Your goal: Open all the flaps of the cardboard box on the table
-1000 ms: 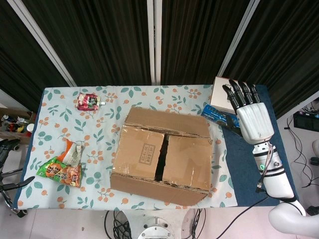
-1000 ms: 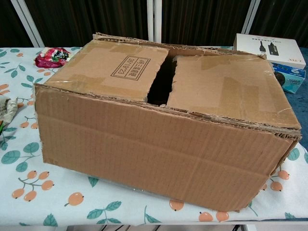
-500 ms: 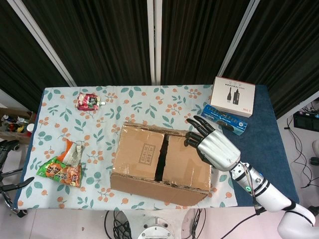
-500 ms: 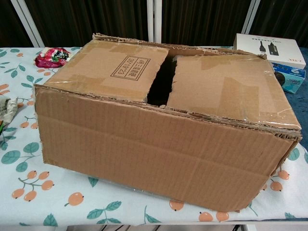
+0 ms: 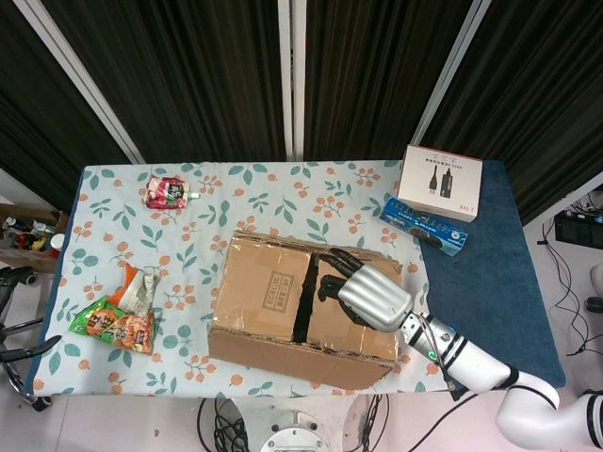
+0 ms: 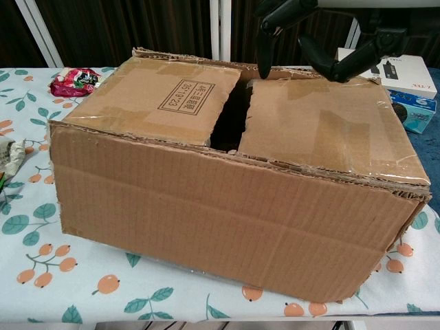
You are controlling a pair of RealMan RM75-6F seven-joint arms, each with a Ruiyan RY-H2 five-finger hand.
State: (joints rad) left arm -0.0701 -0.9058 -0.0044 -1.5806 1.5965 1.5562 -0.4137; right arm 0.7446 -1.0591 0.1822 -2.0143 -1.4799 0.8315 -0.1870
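The brown cardboard box (image 5: 273,330) (image 6: 227,192) stands in the middle of the table. Its two top flaps are folded down, with a dark gap (image 5: 303,299) (image 6: 230,113) between them. My right hand (image 5: 366,292) (image 6: 302,38) hovers over the right flap (image 5: 350,328) (image 6: 330,124), palm down, holding nothing. Its dark fingers (image 6: 265,58) are partly curled and point toward the gap. One fingertip reaches down to the flap's far edge by the gap; I cannot tell whether it touches. The left flap (image 5: 264,287) carries a printed stamp. My left hand shows in neither view.
A red pouch (image 5: 167,191) (image 6: 74,80) lies at the back left and snack bags (image 5: 118,320) at the left edge. A white carton (image 5: 440,182) (image 6: 392,69) and a blue packet (image 5: 423,225) (image 6: 416,110) sit at the back right.
My right hand has swung from the table's back right corner down and leftward onto the box, ending over the right flap near the gap. The box has not moved.
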